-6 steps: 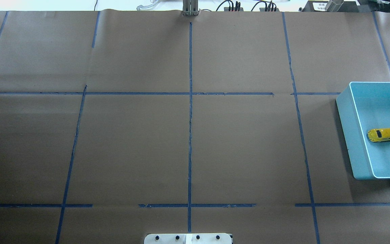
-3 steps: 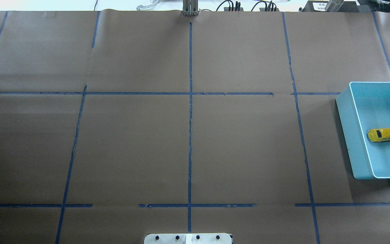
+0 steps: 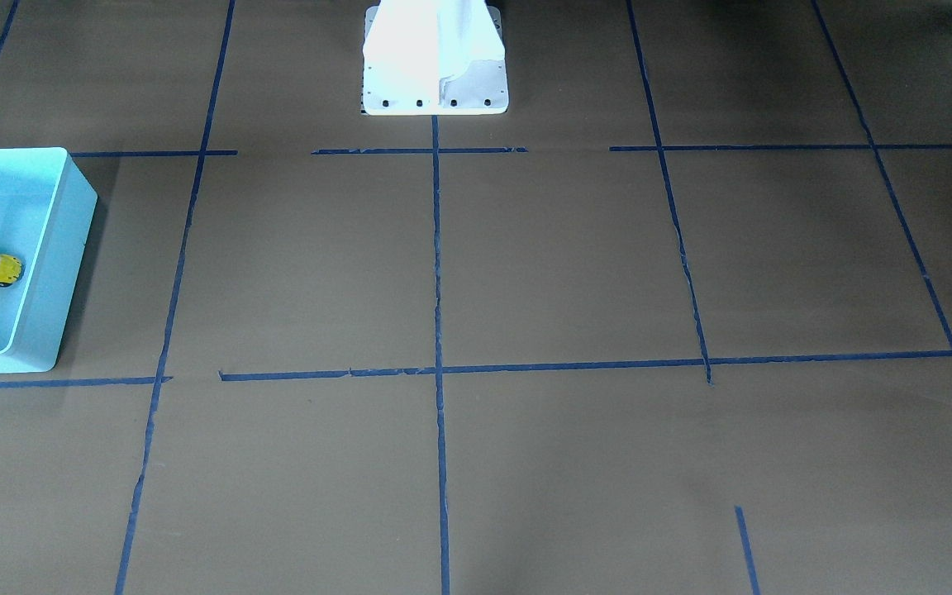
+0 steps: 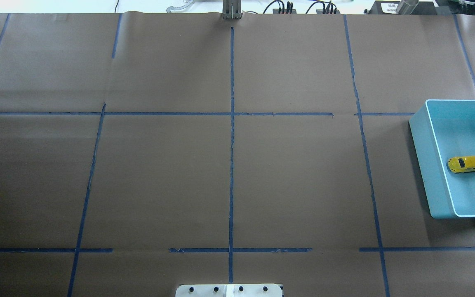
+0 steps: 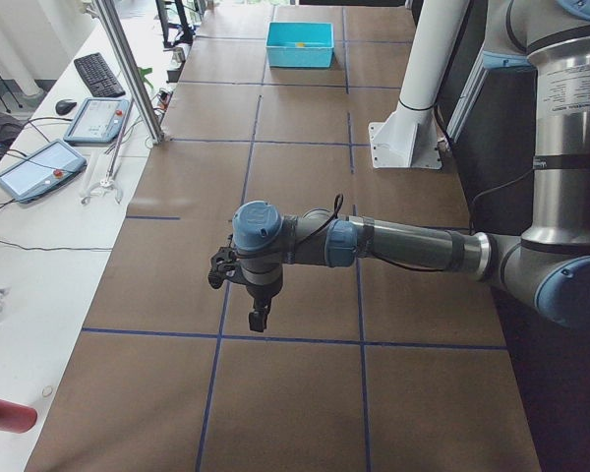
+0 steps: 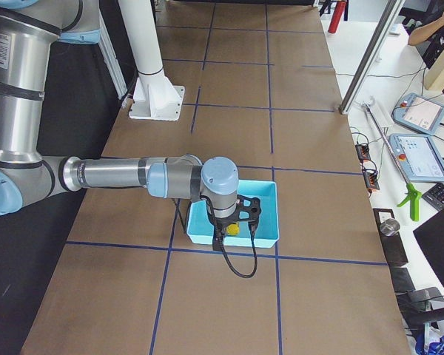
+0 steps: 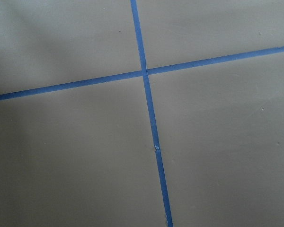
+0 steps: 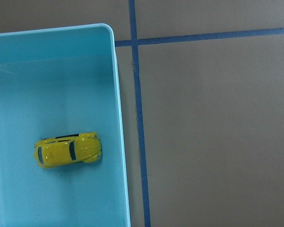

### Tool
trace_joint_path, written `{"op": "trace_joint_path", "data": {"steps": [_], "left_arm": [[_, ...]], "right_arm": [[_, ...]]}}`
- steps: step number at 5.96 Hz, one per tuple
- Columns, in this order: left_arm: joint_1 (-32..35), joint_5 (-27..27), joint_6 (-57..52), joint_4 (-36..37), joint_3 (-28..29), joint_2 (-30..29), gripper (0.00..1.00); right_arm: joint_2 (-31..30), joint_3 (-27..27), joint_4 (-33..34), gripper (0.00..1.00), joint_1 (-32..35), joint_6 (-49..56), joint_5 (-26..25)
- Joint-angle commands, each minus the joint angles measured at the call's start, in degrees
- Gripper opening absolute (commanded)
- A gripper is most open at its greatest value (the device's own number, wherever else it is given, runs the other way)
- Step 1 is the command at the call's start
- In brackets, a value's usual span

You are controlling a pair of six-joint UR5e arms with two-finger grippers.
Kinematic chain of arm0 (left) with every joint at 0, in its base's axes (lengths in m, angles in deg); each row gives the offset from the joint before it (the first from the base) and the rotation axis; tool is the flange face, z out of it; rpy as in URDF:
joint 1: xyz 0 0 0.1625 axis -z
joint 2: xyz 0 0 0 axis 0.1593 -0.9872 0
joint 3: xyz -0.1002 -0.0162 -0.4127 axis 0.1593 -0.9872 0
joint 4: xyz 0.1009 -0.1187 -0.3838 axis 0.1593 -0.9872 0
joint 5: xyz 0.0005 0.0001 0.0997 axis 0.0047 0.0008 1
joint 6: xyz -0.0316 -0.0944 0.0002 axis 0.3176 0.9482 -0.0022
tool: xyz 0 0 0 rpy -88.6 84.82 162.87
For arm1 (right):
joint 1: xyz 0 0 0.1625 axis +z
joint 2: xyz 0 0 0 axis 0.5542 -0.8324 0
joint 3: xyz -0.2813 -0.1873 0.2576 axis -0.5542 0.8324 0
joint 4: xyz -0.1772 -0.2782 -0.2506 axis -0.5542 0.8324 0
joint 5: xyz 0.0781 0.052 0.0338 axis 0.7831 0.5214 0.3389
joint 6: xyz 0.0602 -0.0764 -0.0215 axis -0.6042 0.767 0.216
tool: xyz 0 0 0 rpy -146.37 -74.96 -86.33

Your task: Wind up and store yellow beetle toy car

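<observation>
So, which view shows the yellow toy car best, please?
The right wrist-mounted view: the yellow beetle toy car is close, unobstructed. Overhead and front-facing show it tiny; exterior right half hides it; exterior left, too distant; left wrist misses it.

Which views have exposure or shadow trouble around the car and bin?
Front-facing: the white robot base is blown out, and the light blue bin throws a soft shadow on the paper beside it. Overhead: the yellow beetle toy car is crisp, evenly lit. Right wrist: sharp, small highlights on the car. Left wrist: faint shading in one corner only.
</observation>
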Motion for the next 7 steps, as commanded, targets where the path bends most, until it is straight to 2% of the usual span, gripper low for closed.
{"op": "trace_joint_path", "data": {"steps": [1, 7], "left_arm": [[0.06, 0.09, 0.0, 0.09, 0.08, 0.07, 1.0], [0.06, 0.44, -0.09, 0.01, 0.52, -0.37, 1.0]], "right_arm": [[-0.06, 0.03, 0.1, 1.0, 0.0, 1.18, -0.03], [-0.15, 0.03, -0.16, 1.0, 0.0, 1.18, 0.06]]}}
